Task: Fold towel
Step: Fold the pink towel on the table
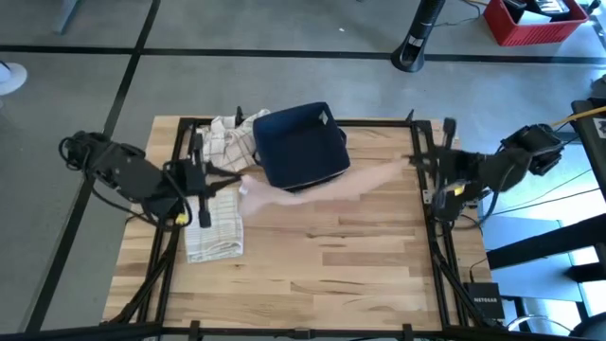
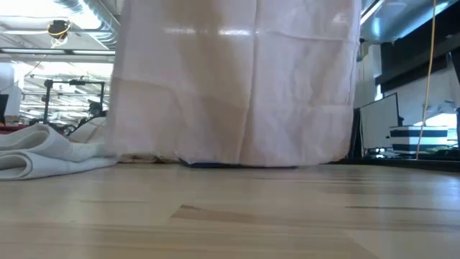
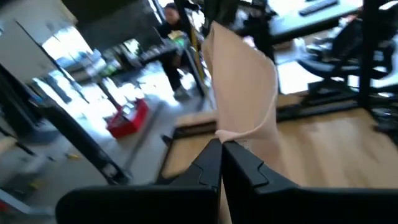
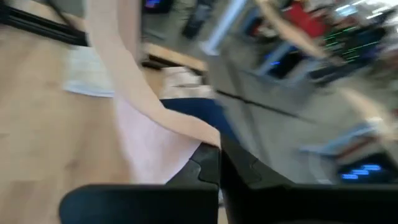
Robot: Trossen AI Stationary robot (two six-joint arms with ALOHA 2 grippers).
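Both claws, left gripper and right gripper, clamp corners of the pale pink cloth towel stretched mid-table above the wooden table; no fold made yet, folding remains.

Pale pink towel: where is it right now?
In the high view the pale pink cloth towel is held up, stretched across the table's middle between the left end effector and right end effector, just in front of the dark blue fabric bin.
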